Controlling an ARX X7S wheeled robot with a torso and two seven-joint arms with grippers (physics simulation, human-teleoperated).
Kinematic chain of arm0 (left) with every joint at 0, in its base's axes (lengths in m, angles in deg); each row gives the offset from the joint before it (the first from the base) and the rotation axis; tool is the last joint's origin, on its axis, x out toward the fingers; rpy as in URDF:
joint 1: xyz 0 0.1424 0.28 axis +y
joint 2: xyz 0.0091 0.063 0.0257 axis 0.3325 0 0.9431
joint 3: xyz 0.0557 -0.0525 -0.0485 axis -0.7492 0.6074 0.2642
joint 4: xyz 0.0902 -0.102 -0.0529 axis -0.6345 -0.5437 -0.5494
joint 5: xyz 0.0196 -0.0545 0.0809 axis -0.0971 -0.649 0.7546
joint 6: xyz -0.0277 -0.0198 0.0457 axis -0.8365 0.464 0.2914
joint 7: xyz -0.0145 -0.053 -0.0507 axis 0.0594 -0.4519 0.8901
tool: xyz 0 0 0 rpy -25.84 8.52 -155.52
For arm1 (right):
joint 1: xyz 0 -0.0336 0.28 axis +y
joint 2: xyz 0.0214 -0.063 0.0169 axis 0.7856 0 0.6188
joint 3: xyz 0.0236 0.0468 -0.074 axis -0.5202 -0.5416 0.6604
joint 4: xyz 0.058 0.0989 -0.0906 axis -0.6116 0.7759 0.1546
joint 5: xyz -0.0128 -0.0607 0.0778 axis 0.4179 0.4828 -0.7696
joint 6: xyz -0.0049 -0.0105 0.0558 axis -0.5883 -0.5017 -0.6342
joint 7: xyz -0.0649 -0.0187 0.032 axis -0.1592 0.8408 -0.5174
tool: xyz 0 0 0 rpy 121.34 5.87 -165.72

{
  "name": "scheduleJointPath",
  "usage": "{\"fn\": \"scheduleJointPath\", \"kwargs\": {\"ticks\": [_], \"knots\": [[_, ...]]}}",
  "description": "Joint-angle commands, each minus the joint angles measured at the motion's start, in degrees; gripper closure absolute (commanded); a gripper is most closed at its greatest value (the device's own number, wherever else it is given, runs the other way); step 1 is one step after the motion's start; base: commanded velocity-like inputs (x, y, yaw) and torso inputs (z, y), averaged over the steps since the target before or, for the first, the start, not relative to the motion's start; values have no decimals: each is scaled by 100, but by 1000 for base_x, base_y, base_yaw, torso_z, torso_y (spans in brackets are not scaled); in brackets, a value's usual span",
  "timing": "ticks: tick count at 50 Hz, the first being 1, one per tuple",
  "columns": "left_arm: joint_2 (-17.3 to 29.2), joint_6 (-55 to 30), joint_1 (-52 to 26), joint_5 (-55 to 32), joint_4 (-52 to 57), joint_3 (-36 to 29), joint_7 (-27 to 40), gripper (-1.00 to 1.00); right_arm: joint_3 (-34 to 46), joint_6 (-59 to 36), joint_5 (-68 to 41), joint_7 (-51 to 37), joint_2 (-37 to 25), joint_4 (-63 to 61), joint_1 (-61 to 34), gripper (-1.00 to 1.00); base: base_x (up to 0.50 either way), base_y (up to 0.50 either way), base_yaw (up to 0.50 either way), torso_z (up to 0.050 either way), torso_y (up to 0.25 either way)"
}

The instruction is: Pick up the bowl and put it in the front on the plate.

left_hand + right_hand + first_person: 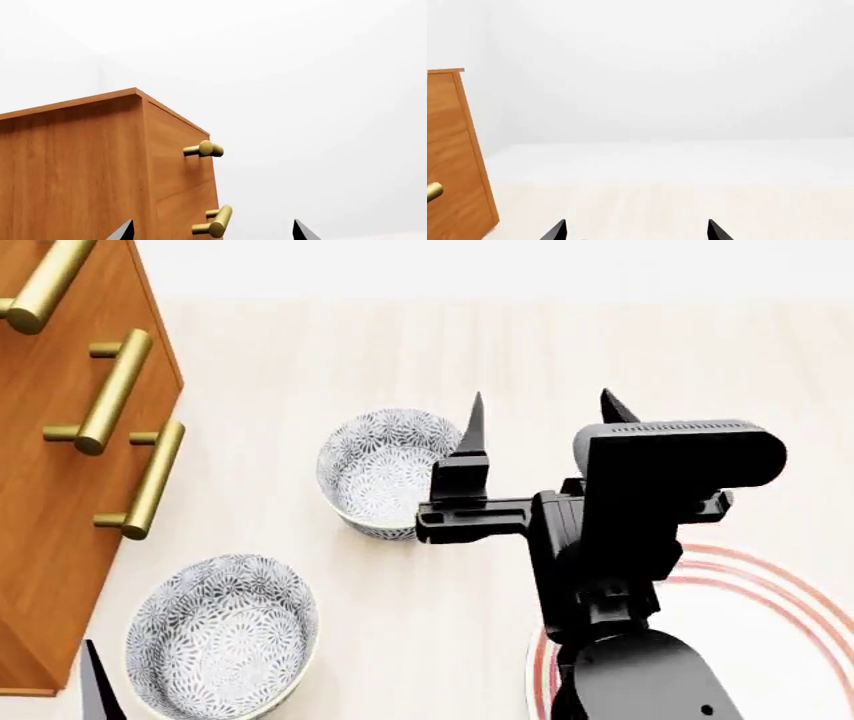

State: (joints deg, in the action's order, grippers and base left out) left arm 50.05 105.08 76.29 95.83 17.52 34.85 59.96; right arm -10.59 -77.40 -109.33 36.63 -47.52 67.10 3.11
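Note:
Two blue-grey floral bowls stand on the pale table in the head view: a far bowl [380, 472] and a near bowl [220, 635] by the left edge. The red-ringed white plate [787, 600] lies at the lower right, partly hidden by my right arm. My right gripper [541, 410] is open and empty, its left finger over the far bowl's right rim; its wrist view [635, 231] shows bare table and the cabinet's edge. My left gripper [213, 232] is open and empty, facing the cabinet. Only one of its fingertips [94, 685] shows in the head view, left of the near bowl.
A wooden cabinet [67, 490] with brass bar handles [114, 390] stands along the left side, close to both bowls. It also takes up the lower left of the left wrist view as the cabinet [80, 170] and shows at the edge of the right wrist view as the cabinet [454, 165].

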Motion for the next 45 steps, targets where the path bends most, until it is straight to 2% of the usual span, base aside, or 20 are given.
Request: {"fn": "scheduleJointPath", "kwargs": {"ticks": [1,5,16,20,29,45], "knots": [[-20,-66,-22,-34,-40,10,-52,-100,-111,-1006,-473,238,269,1192,-1294,-100,0,0,0,0,0],[-13,-109,-31,-61,-39,-5,-54,-100,-120,-1149,-556,323,404,1799,-1687,-100,0,0,0,0,0],[14,-170,-54,-150,-97,-52,-56,-100,-88,-526,-253,468,827,3841,-2625,-100,0,0,0,0,0],[25,-193,-55,-155,-87,-65,-52,-100,-127,-517,-290,431,879,4028,-2707,-100,0,0,0,0,0],[45,-236,-77,-176,-122,-107,-49,-100,-768,-906,-822,-49,1144,4938,-2832,-100,0,0,0,0,0],[83,-280,-82,-217,-149,-161,-29,-100,-511,-793,-828,-272,1285,5293,-2761,-100,0,0,0,0,0]]}}
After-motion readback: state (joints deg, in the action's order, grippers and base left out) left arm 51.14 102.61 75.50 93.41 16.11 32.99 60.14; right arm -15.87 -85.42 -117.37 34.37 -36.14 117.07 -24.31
